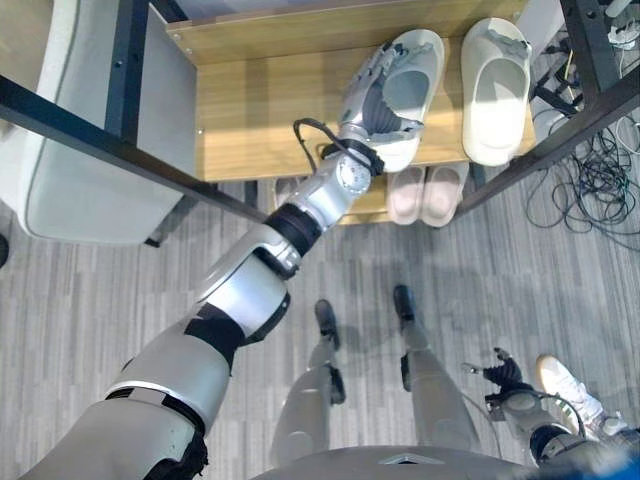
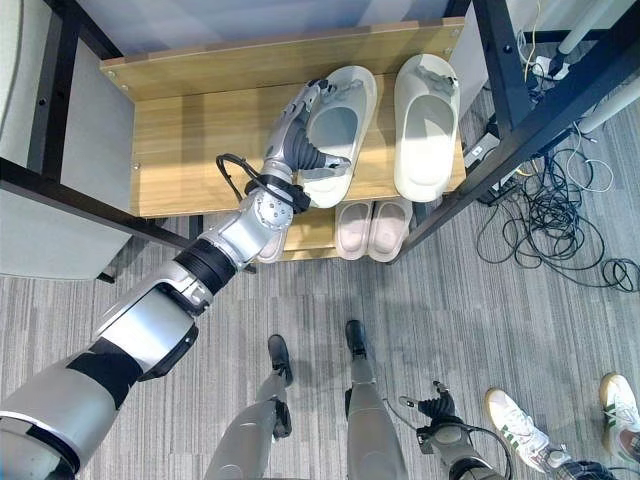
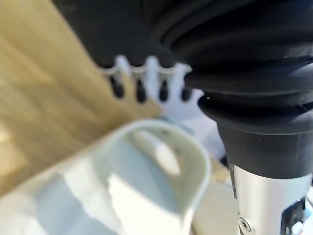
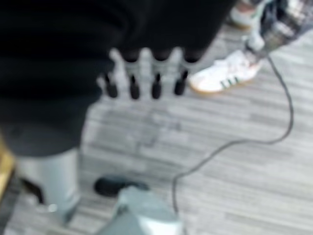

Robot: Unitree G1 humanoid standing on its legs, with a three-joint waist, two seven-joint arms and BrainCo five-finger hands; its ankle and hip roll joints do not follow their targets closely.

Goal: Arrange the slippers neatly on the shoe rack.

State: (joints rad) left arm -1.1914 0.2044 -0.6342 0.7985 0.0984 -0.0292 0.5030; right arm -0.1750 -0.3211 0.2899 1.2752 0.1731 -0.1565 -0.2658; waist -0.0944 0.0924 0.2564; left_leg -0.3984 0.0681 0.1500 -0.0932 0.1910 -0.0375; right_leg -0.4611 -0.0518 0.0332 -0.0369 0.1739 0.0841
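Nearest the robot, the right hand (image 2: pixel 437 408) hangs low over the grey floor (image 2: pixel 520 300) with its fingers loose and holding nothing, close to a person's white sneakers (image 2: pixel 520 418). Farther out, a pair of pale pink slippers (image 2: pixel 372 228) sits side by side on the lower level of the shoe rack (image 2: pixel 190 130). On the wooden top shelf, the left hand (image 1: pixel 375 95) lies with fingers extended along the left side of a white slipper (image 1: pixel 408 90), its thumb at the slipper's heel end, while a second white slipper (image 1: pixel 495 88) lies just beside it to the right.
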